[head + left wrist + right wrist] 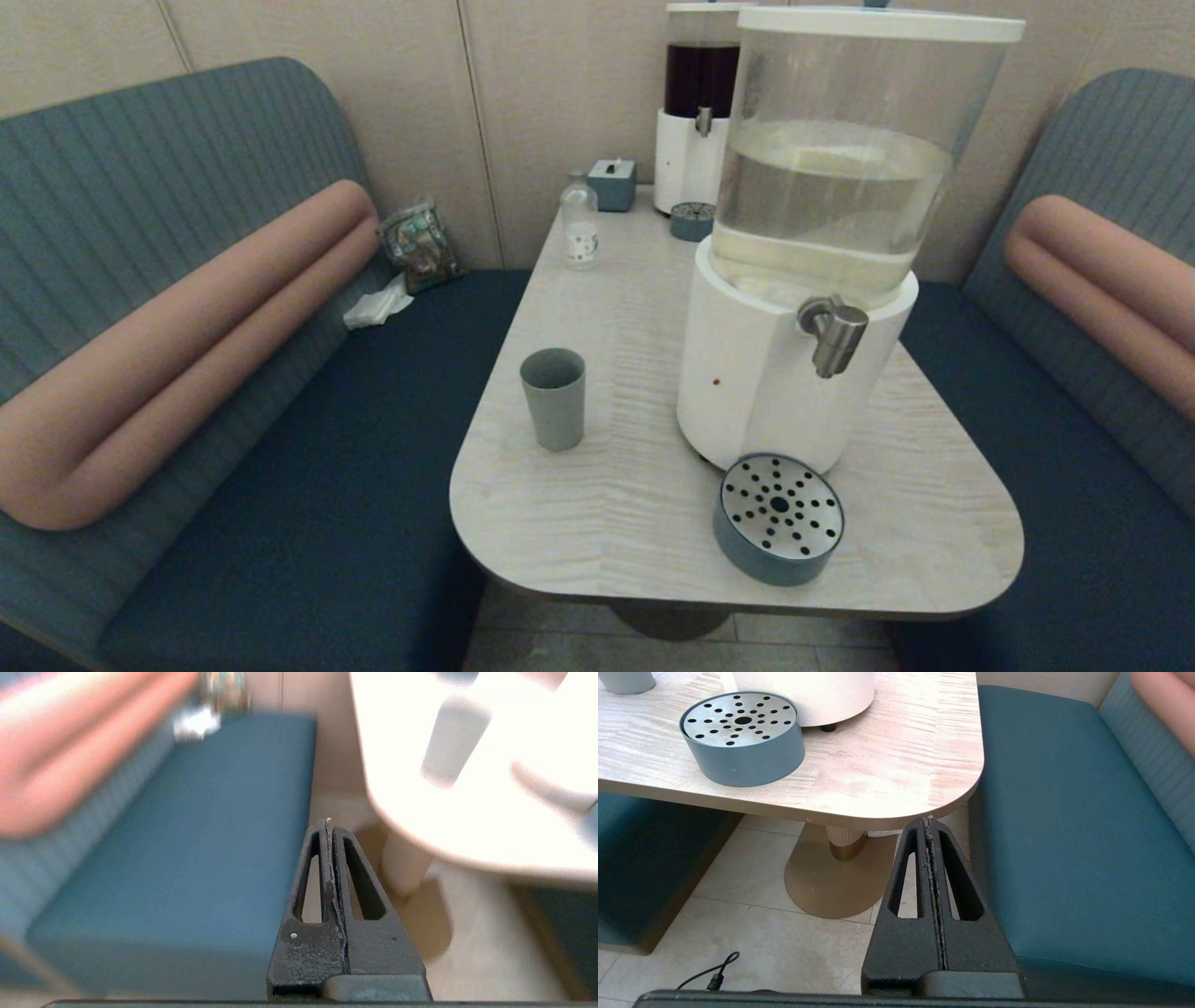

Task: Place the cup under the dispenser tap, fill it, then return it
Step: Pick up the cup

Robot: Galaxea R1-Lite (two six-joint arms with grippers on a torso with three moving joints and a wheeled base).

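Cup [554, 399] stood untouched near the table's [616, 523] left edge, upright and empty by the look of its dark mouth, well apart from the drip tray [780, 518] that sat at the front of the tabletop below the dispenser tap [834, 334]. My left gripper [329, 826] hung low beside the bench seat [187, 835], short of the table, fingers pressed together with nothing between them; my right gripper [930, 823] was likewise closed on nothing, just off the table's right front corner above the floor tiles [752, 896]. Neither arm showed in the head view. The tumbler looked light and stiff, with a matte plastic wall that should give fair purchase, though its taper narrows toward the base, so I judged a hold around the upper middle of the wall, below the rim, to be safest; once filled it would weigh more and could slop if tilted. Behind the tray rose the large dispenser [747, 373], its clear tank part full. Farther back stood a small clear bottle [580, 224], a tissue box [612, 184] and the dark-liquid dispenser [695, 121] against the wall.
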